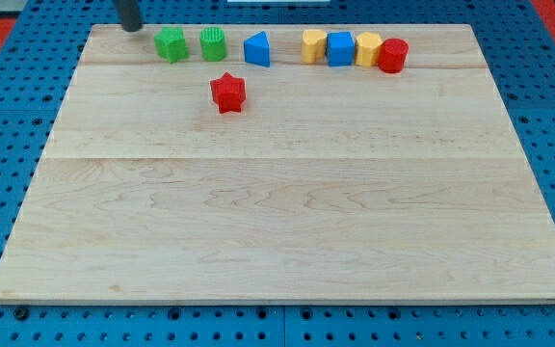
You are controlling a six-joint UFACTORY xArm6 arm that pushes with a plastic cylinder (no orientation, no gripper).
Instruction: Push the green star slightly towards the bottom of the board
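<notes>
The tip [131, 27] rests on the counter [277, 212] just left of the green star [171, 44]; no gripper shows.

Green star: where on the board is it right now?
The green star sits near the board's top edge on the view's left, first in the row, just left of the green cylinder. My tip is up-left of it, apart.

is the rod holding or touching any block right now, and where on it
Nothing is held. My tip sits at the view's top left, apart from the green star to its right.
</notes>
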